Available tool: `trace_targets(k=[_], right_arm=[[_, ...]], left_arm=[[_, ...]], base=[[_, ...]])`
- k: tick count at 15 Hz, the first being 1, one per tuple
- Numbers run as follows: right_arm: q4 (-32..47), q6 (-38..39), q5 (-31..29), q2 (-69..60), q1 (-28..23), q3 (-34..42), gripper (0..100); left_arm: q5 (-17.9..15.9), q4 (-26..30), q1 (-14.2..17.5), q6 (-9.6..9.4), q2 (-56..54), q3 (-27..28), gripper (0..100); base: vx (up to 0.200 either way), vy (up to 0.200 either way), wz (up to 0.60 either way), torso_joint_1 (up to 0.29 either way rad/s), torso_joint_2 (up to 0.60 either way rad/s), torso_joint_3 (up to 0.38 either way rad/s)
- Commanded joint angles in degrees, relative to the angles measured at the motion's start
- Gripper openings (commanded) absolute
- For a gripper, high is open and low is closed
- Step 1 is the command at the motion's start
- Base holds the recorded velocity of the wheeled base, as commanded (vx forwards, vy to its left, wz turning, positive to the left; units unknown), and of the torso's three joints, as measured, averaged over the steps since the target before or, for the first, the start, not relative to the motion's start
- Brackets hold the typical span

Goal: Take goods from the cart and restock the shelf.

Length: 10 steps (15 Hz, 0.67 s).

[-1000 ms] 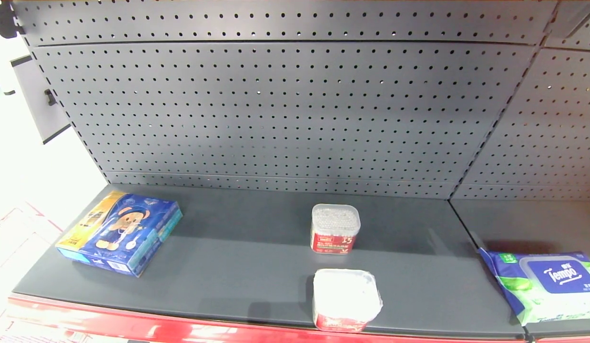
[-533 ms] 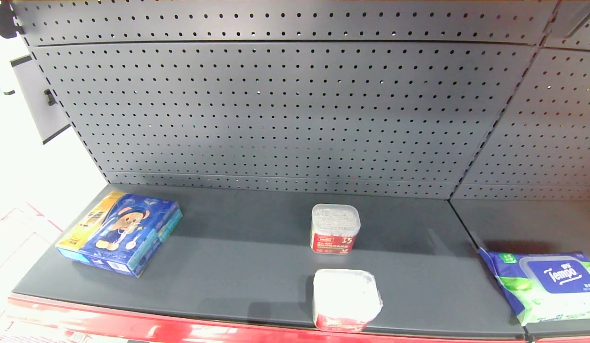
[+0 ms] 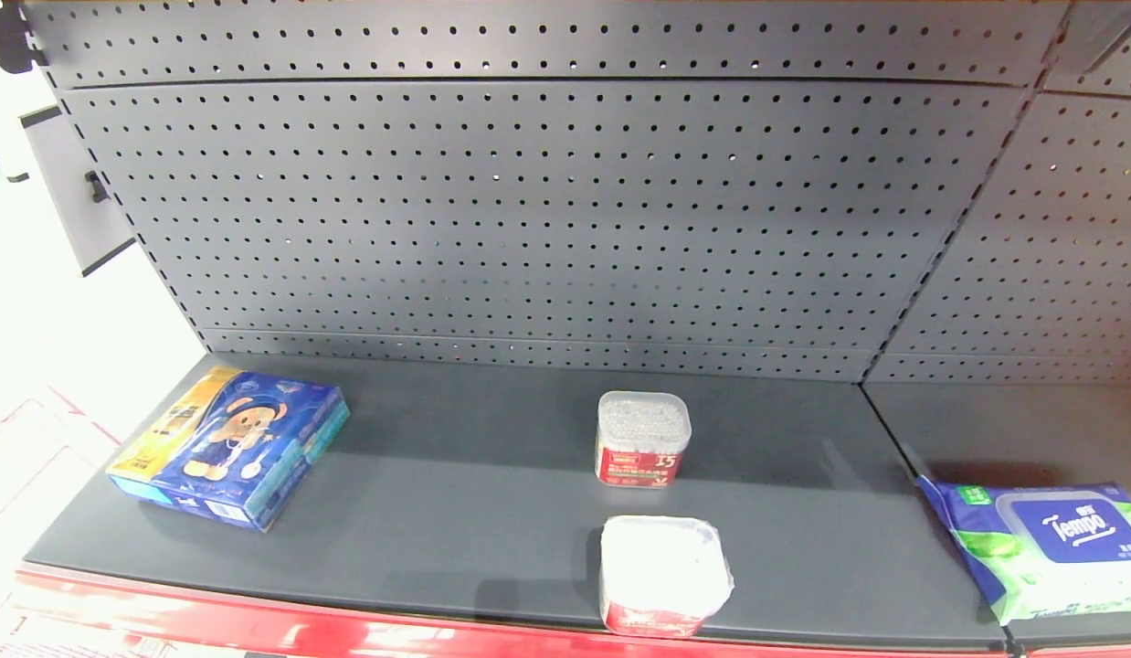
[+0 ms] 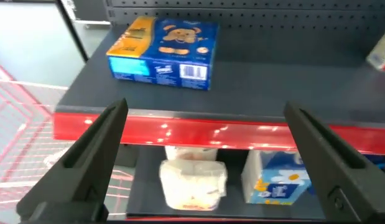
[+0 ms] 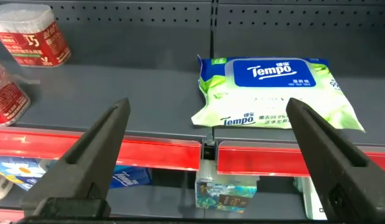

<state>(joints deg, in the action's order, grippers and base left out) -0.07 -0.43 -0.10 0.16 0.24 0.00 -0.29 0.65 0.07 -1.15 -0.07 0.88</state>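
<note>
On the dark grey shelf (image 3: 474,493) a blue and yellow box with a bear picture (image 3: 232,443) lies at the left. Two clear tubs of cotton swabs with red labels stand mid-shelf, one farther back (image 3: 642,439) and one at the front edge (image 3: 661,574). A blue and green wet-wipes pack (image 3: 1050,544) lies at the right. My left gripper (image 4: 208,158) is open, held in front of the shelf's red edge below the bear box (image 4: 162,54). My right gripper (image 5: 208,162) is open, in front of the red edge near the wipes pack (image 5: 276,93) and the tubs (image 5: 30,37).
A perforated grey back panel (image 3: 529,210) rises behind the shelf. A lower shelf holds a white pack (image 4: 192,183), a blue and white box (image 4: 276,177) and a small green box (image 5: 226,190). A red cart frame (image 4: 18,143) shows at the left.
</note>
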Motion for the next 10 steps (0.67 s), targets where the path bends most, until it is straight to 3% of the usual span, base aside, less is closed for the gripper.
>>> trace_targets(k=[1, 7, 10], right_arm=[[-0.01, -0.01, 0.01, -0.16, 0.02, 0.00, 100], [-0.01, -0.01, 0.01, -0.07, 0.02, 0.00, 100], [-0.01, -0.01, 0.01, -0.07, 0.02, 0.00, 100]], left_arm=[[0.29, -0.03, 0.01, -0.08, 0.07, 0.00, 100], [0.12, 0.06, 0.01, -0.17, 0.07, 0.00, 100], [0.12, 0.06, 0.01, -0.08, 0.07, 0.00, 100]], base=[[0.000, 0.000, 0.00, 0.000, 0.00, 0.000], [0.000, 0.000, 0.00, 0.000, 0.00, 0.000], [0.000, 0.000, -0.60, 0.001, 0.00, 0.004]])
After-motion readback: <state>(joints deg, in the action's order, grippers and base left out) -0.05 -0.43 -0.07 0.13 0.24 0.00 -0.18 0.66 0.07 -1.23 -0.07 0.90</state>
